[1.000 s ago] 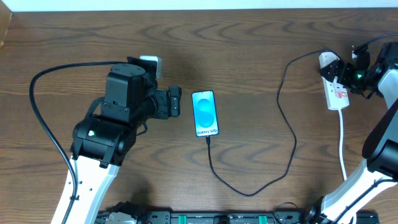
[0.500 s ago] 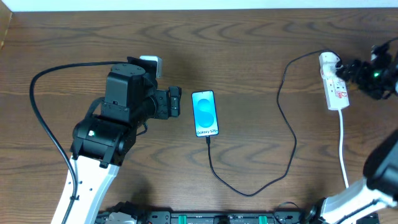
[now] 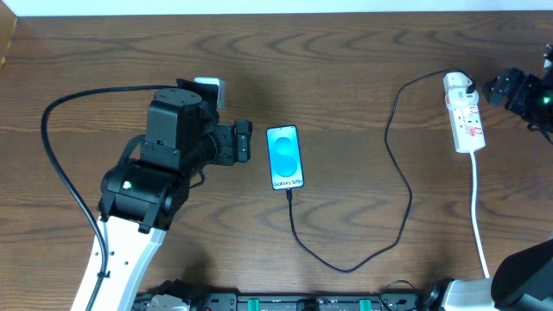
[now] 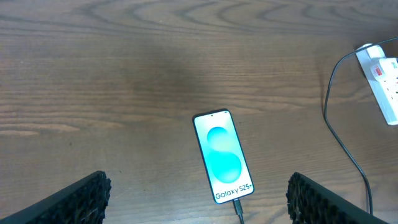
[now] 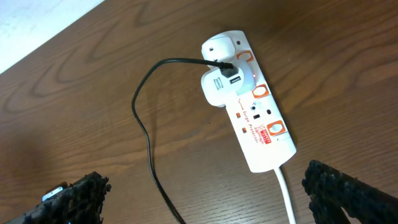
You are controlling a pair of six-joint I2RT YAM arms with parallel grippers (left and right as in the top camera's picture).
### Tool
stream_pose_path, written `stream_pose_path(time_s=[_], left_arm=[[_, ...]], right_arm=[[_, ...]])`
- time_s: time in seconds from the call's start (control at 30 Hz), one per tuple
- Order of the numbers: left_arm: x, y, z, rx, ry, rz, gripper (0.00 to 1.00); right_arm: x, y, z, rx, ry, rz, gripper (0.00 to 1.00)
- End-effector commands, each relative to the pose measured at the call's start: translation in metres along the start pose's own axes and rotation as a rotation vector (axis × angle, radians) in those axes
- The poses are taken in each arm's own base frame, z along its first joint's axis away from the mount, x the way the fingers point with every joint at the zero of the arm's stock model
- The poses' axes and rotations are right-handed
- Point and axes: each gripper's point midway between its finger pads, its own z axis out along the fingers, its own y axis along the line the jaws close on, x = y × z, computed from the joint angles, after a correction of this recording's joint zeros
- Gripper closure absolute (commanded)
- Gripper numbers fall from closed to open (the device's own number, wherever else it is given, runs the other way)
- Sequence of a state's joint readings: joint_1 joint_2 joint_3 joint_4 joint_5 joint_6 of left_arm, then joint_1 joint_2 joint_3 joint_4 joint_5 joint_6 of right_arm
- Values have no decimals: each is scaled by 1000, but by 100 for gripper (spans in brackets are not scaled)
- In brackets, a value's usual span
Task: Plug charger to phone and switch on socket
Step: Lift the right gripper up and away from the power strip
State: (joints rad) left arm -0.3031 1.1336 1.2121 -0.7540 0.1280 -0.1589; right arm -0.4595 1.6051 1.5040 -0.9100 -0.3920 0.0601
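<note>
Phone (image 3: 285,158) with charger (image 3: 346,269) on brown wood table (image 3: 104,52); left claw (image 4: 199,194), right claw (image 5: 205,186) gaping, empty.

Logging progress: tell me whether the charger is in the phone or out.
In: the charger ends flush at the bottom edge of the phone, in the overhead and left wrist views alike.
</note>
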Motion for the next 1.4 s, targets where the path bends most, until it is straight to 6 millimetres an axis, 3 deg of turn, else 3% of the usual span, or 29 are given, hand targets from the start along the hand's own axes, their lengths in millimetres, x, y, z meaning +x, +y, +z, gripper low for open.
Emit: stream_pose_path(time_s=[0.0,0.9,1.37], left_arm=[[-1,3,0,-13,-1,6,9],[-1,3,0,-13,-1,6,9],[17,6,-8,-26,56,2,9]], right_arm=[[-1,2,-1,-1,-2,2,1],[-1,2,-1,-1,-2,2,1],[-1,2,-1,-1,-2,2,1]])
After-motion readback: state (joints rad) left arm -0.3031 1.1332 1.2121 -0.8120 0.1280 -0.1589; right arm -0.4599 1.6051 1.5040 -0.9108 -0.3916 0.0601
